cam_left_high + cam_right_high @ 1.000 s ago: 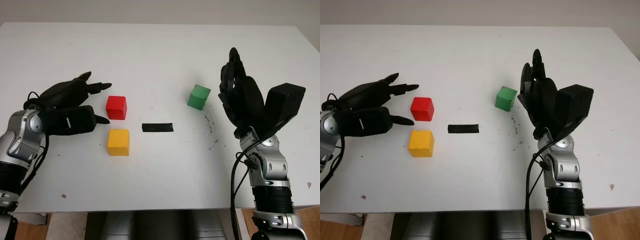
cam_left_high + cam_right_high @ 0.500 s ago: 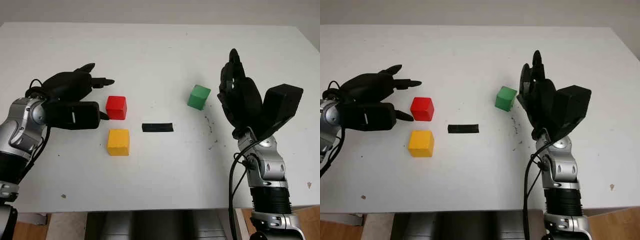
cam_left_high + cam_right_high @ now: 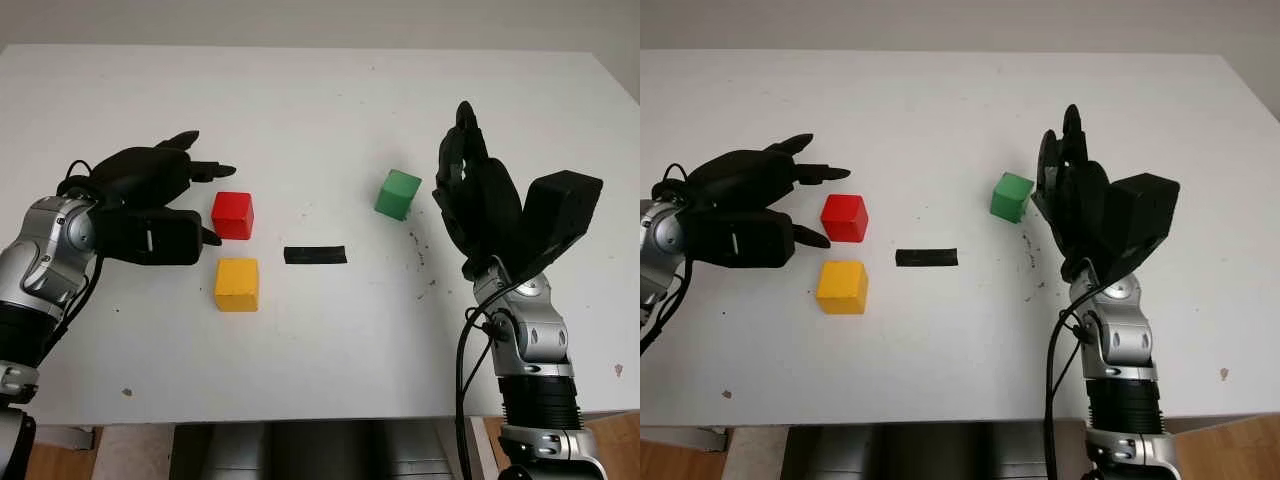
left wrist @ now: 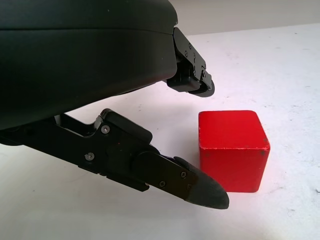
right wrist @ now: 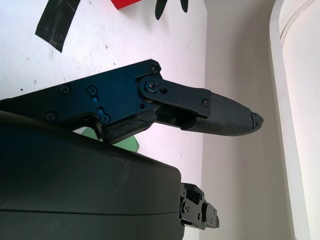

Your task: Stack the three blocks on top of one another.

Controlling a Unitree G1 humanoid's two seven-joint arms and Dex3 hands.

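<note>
While the red block sits on the white table just beyond the fingertips of the left hand, that hand is open and holds nothing, one finger reaching beside the block without touching it. Next to the red block, on the side nearer the robot, lies the yellow block. Well off toward the other arm, the green block stands just beside the right hand, which is raised, open and empty. Between the hands lies a black tape strip.
</note>
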